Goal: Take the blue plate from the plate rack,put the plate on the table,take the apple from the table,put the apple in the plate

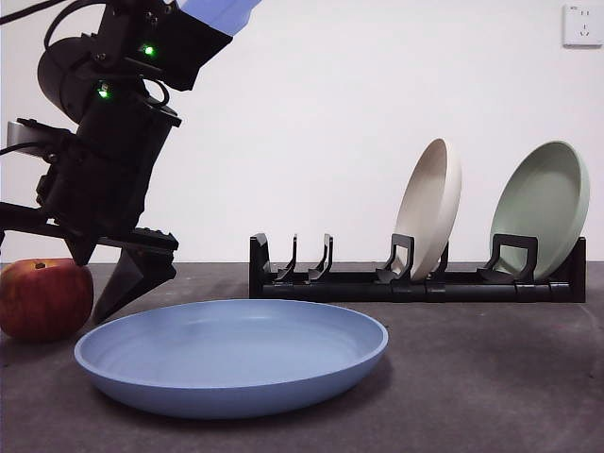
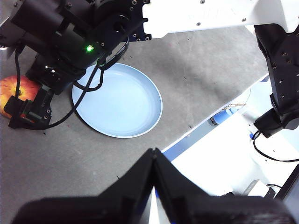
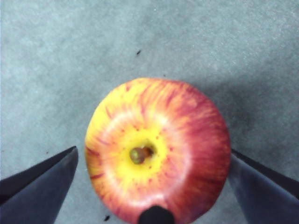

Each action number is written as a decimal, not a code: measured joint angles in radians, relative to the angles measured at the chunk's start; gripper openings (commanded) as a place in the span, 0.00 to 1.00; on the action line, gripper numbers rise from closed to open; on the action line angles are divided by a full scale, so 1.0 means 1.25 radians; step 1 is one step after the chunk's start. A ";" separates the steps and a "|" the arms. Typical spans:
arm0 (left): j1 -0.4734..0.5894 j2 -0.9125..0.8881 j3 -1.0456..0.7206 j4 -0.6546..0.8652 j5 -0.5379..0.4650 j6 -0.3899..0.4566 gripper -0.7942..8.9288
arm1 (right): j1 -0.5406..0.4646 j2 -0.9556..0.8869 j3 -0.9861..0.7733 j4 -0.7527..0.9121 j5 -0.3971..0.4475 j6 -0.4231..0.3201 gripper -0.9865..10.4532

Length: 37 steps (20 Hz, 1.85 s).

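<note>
The blue plate (image 1: 231, 354) (image 2: 122, 103) lies flat on the table (image 1: 491, 377), empty. The apple (image 1: 42, 297) (image 3: 156, 149) (image 2: 13, 91) stands upright on the table just beside the plate. My right gripper (image 3: 153, 154) (image 1: 66, 274) is low over the apple, open, with one jaw on each side of it and neither touching. The plate rack (image 1: 415, 281) stands behind the plate. High above the table's edge, my left gripper (image 2: 153, 154) is shut on nothing.
A beige plate (image 1: 429, 208) and a pale green plate (image 1: 543, 208) stand upright in the rack's right-hand slots; its left slots hold nothing. A white wall with a socket (image 1: 580, 24) is behind. The table's edge (image 2: 210, 119) runs below the left gripper.
</note>
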 measured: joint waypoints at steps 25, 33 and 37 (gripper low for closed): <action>0.000 0.000 0.000 0.000 -0.055 0.015 0.07 | 0.065 -0.431 -0.398 0.013 0.147 -0.128 0.09; 0.000 0.000 0.000 0.000 -0.087 0.016 0.08 | 0.025 -0.592 -0.770 0.247 0.146 -0.005 0.09; 0.000 0.000 0.000 0.000 -0.088 0.016 0.08 | 0.014 -0.592 -0.826 0.332 0.161 0.043 0.09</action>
